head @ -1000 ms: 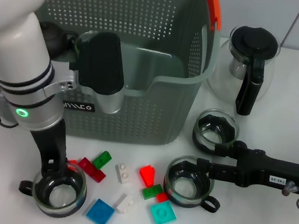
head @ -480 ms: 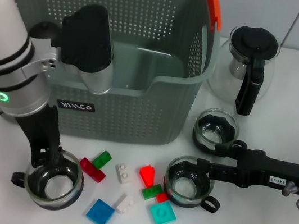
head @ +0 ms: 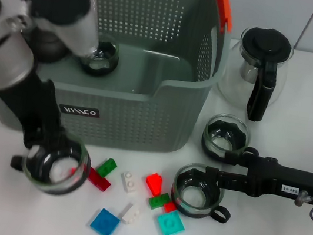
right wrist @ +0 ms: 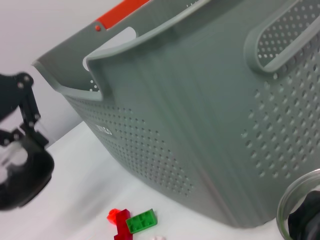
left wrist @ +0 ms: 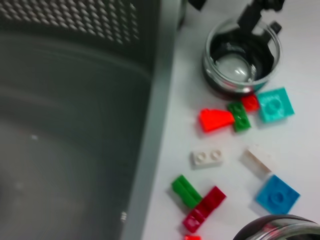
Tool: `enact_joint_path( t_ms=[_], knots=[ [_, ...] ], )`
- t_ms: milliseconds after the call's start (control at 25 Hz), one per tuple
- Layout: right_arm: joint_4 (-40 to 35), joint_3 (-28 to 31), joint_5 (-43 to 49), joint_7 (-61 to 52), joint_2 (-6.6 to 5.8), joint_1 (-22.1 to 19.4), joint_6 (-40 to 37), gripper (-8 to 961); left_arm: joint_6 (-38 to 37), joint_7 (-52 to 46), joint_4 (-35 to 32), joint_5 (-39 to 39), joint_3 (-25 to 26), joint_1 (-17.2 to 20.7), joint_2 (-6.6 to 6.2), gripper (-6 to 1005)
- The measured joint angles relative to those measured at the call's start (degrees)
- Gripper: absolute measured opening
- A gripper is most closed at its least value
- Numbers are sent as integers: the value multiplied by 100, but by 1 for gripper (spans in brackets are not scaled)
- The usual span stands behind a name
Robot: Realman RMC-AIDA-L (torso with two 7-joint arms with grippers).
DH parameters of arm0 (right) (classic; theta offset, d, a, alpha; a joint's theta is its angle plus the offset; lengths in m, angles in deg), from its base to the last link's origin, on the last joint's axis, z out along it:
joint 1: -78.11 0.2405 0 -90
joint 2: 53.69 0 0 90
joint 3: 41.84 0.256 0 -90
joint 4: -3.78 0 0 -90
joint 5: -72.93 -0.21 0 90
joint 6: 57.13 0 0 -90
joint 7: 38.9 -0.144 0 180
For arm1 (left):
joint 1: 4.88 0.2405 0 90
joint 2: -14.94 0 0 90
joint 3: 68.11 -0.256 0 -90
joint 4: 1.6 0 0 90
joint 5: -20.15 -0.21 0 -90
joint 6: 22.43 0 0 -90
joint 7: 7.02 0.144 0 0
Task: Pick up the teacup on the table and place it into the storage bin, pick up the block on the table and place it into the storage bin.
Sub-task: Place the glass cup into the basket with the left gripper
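Note:
My left gripper (head: 41, 148) is shut on the rim of a glass teacup (head: 53, 165) and holds it off the table, in front of the storage bin's (head: 137, 123) left corner. The right wrist view shows this held teacup (right wrist: 20, 172) in the air. Another teacup (head: 102, 55) sits inside the bin. Two more teacups (head: 195, 192) (head: 225, 134) stand to the right of the bin. My right gripper (head: 227, 167) lies open between them, its lower finger at the nearer cup's rim. Several blocks lie in front of the bin, among them a green block (head: 107, 166), a red block (head: 154, 183) and a blue block (head: 105, 223).
A glass pot with a black lid (head: 260, 62) stands at the back right, beside the bin. The bin's orange handle (head: 222, 3) rises at its far right corner. A teal block (head: 171, 223) and a white block (head: 129, 181) lie among the scattered blocks.
My left arm has lifted the teacup off the table. A teacup inside the bin has come into sight. The right arm has not moved.

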Motion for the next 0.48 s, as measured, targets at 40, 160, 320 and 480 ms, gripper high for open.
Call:
enact_joint_path(
  t_ms=[40, 160, 320, 480],
  knots=[
    [0, 0, 0, 0, -1, 0, 0, 911, -45, 31, -71, 24, 98, -26, -15, 43],
    [0, 0, 0, 0, -7, 1, 0, 911, -89, 67, -312, 199, 318, -50, -114, 42],
    [1, 0, 0, 0, -14, 0, 0, 912, -98, 50, -513, 886, 790, -90, -335, 42],
    [8, 0, 0, -4, -16, -7, 0, 912, -69, 80, -485, 1712, 1342, -127, -516, 42]
  ],
)
